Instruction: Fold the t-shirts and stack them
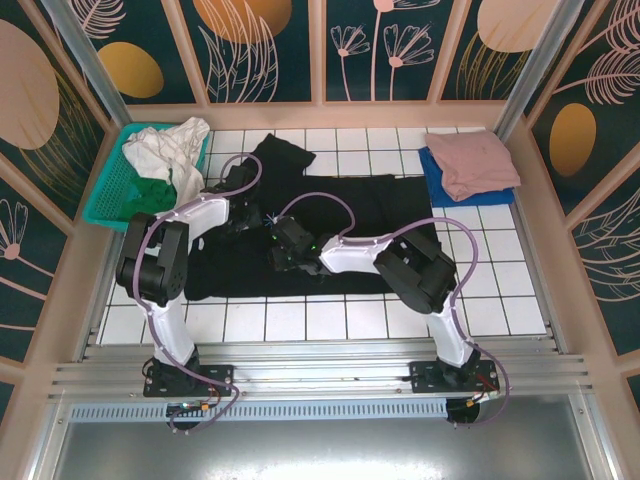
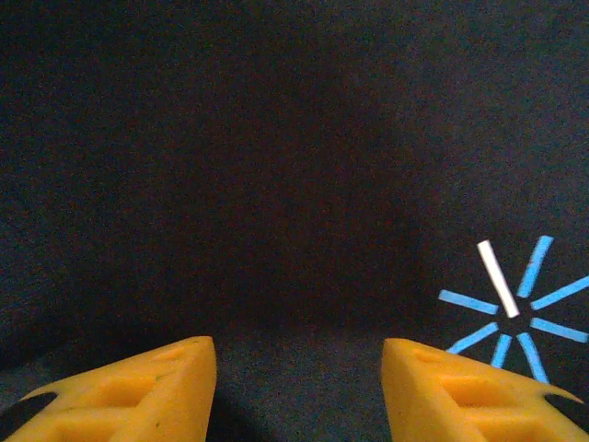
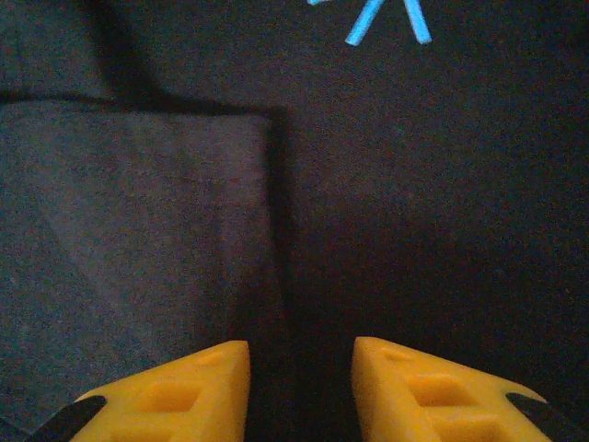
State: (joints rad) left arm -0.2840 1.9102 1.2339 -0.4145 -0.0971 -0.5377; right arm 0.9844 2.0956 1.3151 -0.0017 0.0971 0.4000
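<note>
A large black t-shirt (image 1: 360, 205) lies spread across the middle of the tiled table. Its pale-blue starburst mark (image 2: 515, 308) shows at the right of the left wrist view and again at the top of the right wrist view as the mark (image 3: 386, 17). My left gripper (image 1: 243, 215) hovers low over the shirt's left part, open (image 2: 299, 359), with flat black cloth under the gap. My right gripper (image 1: 280, 247) sits just beside it, its jaws apart (image 3: 301, 359), and a folded edge of the black cloth (image 3: 274, 212) runs into the gap. A dusty-pink t-shirt (image 1: 478, 160) lies folded on a blue one (image 1: 432, 188) at the back right.
A teal mesh basket (image 1: 105, 195) stands at the back left, holding white and green cloth (image 1: 170, 150). Patterned walls and metal posts close in the table. White tiles (image 1: 330, 320) show along the near edge in front of the black shirt.
</note>
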